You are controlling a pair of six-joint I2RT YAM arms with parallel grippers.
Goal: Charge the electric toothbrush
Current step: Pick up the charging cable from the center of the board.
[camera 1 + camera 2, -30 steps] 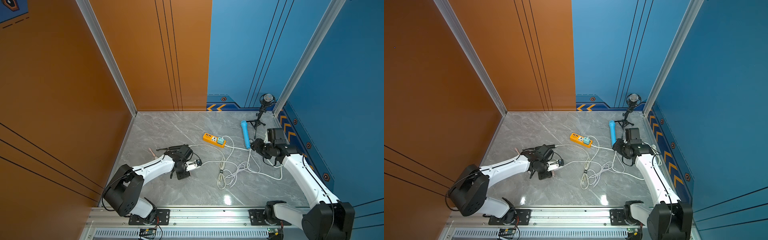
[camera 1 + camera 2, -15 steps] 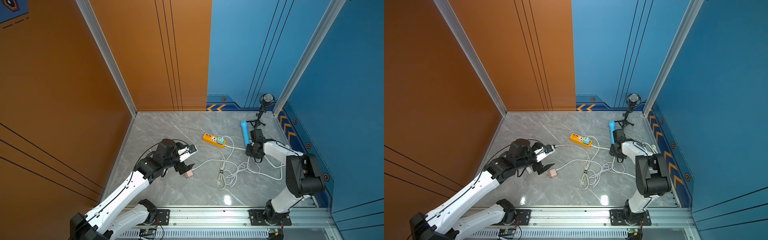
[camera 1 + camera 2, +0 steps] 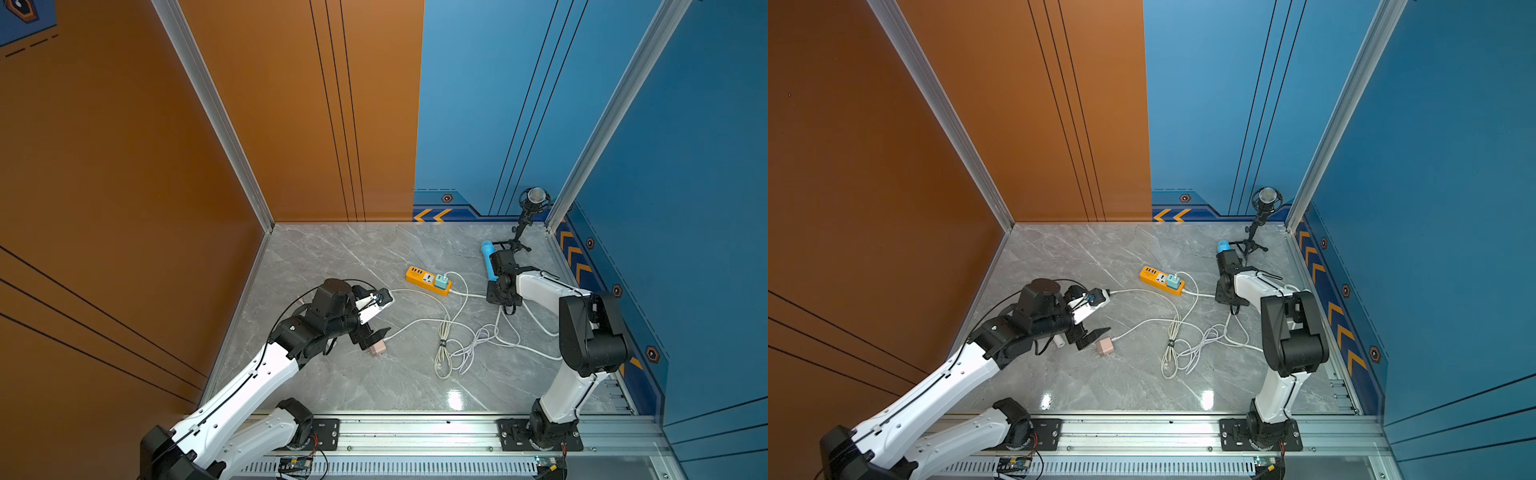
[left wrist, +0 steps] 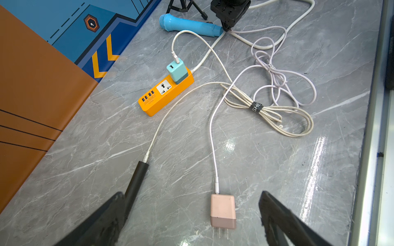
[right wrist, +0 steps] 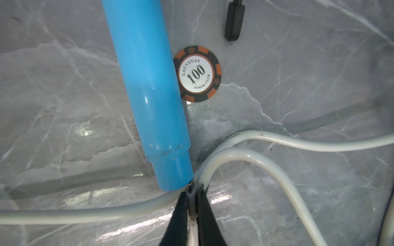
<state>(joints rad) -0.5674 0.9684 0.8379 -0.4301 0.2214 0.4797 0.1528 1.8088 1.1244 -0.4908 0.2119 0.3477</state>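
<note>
The right gripper (image 5: 191, 191) is seen nearly closed, its two black fingers pinched on the dark tip of a thin cable (image 5: 192, 207). That tip is held right at the narrow end of the blue microphone (image 5: 147, 85), which lies flat on the marble floor (image 5: 64, 106) and stretches straight away from the fingertips. A poker chip (image 5: 197, 73) is found beside the microphone barrel, touching it or nearly so, further out from the gripper. Loops of thick white cord (image 5: 277, 140) are spread around the fingertips. The left gripper (image 4: 191, 193) is held wide open with nothing grasped. A pink adapter (image 4: 222, 210) lies on the floor between its fingers, clear of both, with its prongs turned back toward the wrist. Well ahead of this gripper an orange power strip (image 4: 166, 93) is seen, with a teal adapter (image 4: 177, 71) plugged into its far end.
</note>
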